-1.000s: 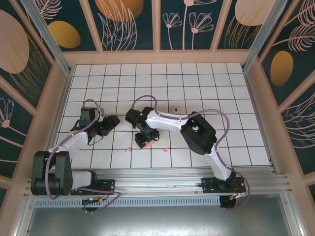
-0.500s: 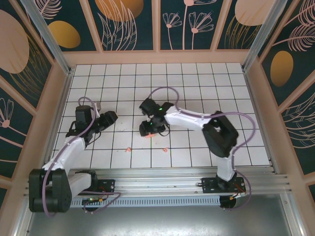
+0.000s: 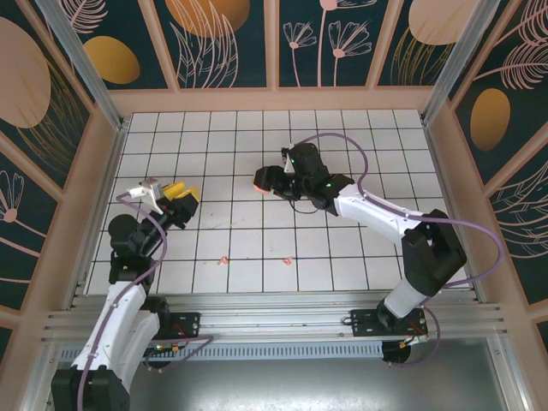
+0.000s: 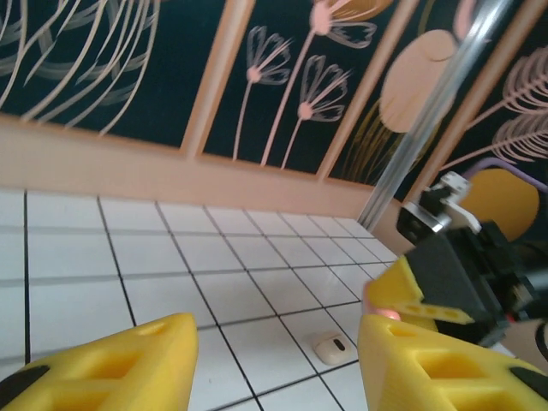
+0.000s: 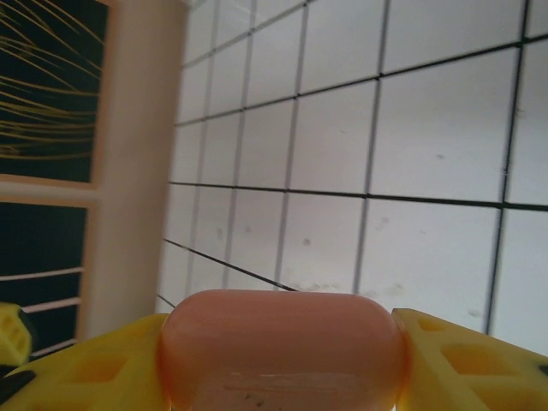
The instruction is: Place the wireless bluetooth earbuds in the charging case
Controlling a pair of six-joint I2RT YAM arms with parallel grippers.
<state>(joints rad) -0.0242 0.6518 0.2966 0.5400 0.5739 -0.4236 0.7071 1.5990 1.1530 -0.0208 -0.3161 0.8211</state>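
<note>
The peach-pink charging case [image 5: 281, 347], a smooth rounded capsule, sits between the yellow fingers [image 5: 467, 360] of my right gripper [image 3: 264, 181], which is shut on it and holds it above the tiles at mid-table. In the top view the case [image 3: 259, 182] shows as a pink spot at the fingertips. Two earbuds, tiny pink bits, lie on the near tiles: one earbud [image 3: 223, 259] to the left, the other earbud [image 3: 288, 259] to the right. My left gripper [image 3: 181, 194] hovers at the left, raised and open, with nothing between its fingers [image 4: 111, 368].
A small cream rounded piece with a dark slot [image 4: 332, 347] lies on a tile beyond my left fingers, below the right gripper [image 4: 428, 287]. Wooden walls with metal posts [image 3: 445, 68] enclose the tiled floor [image 3: 214, 145]. An aluminium rail [image 3: 274, 318] runs along the near edge.
The right arm has lifted the pink case from the near tiles and carried it farther back. The left arm has raised its gripper.
</note>
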